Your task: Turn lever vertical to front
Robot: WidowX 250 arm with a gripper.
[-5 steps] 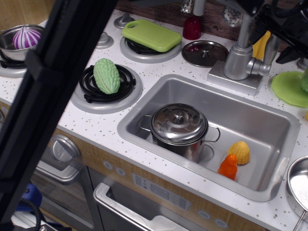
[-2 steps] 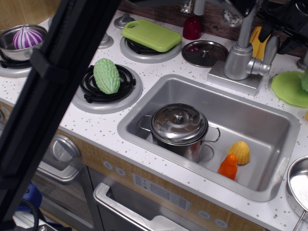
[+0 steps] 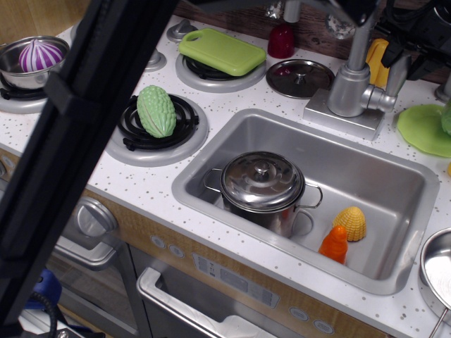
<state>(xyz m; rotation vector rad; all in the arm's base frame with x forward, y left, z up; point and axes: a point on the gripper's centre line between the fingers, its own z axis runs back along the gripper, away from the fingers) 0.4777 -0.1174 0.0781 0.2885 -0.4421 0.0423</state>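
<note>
No legible writing. Short shiny silver lever (image 3: 396,79): upright on the silver faucet body (image 3: 350,90), behind the steel sink's rim (image 3: 211,141). Black gripper (image 3: 416,35): at frame's top right edge, grip state indeterminate.

Lever (image 3: 393,81): a short, thick, shiny silver cylinder with a rounded top end, mounted on a stub jutting from the right side of the silver faucet body (image 3: 350,90). It stands upright, roughly parallel to the faucet's tall pipe, just beside the body, its upper end partly hidden by dark hardware.
</note>
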